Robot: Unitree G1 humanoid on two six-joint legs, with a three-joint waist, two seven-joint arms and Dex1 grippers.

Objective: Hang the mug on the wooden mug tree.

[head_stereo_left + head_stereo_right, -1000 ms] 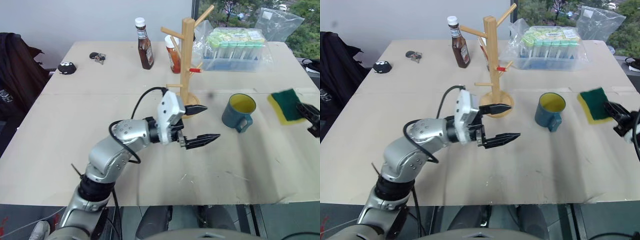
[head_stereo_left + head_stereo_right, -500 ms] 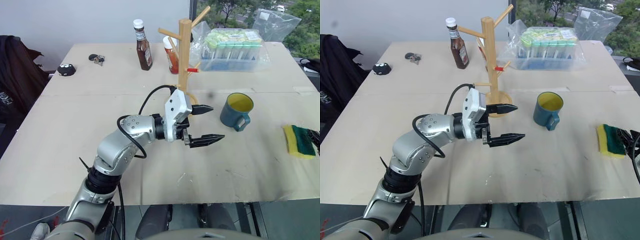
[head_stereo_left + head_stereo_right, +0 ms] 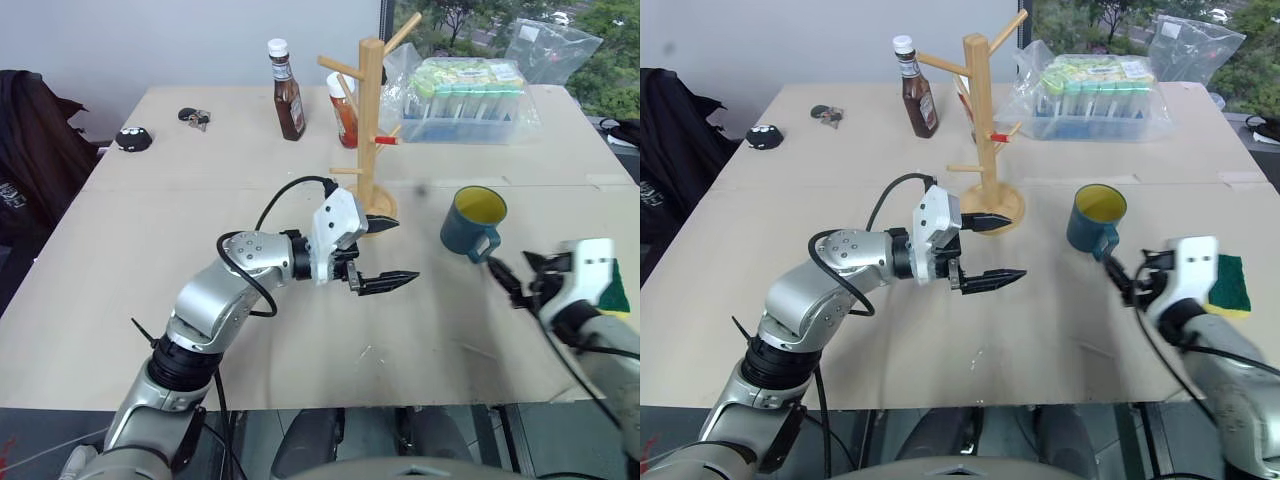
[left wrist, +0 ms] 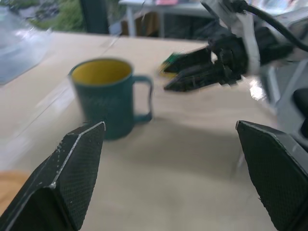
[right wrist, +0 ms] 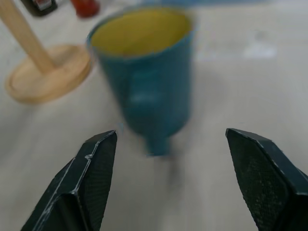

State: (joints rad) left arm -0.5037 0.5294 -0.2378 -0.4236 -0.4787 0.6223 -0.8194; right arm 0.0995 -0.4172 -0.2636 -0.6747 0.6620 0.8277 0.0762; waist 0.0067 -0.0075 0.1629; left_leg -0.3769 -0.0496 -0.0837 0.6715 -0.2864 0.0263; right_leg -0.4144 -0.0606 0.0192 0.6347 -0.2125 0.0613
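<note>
The mug, dark teal-blue with a yellow inside, stood upright on the pale tabletop, its loop handle turned toward the robot and slightly toward its right side. The wooden mug tree rose on its round disc base to the mug's left, apart from it, with one red-tipped peg pointing toward the mug's side. The left hand hovered above the tabletop in front of the tree's base, its two black fingers spread wide and empty, pointing across toward the mug but well short of it. The right hand sat just in front of the mug on the near right, fingers parted and holding nothing; in the right wrist view the mug stood between the open fingers, beyond their tips, handle facing the camera. A yellow-and-green sponge lay on the tabletop beside the right arm. Farther back stood two brown sauce bottles near the tree, a clear plastic box of green-capped containers, a set of keys and a small black object.
</note>
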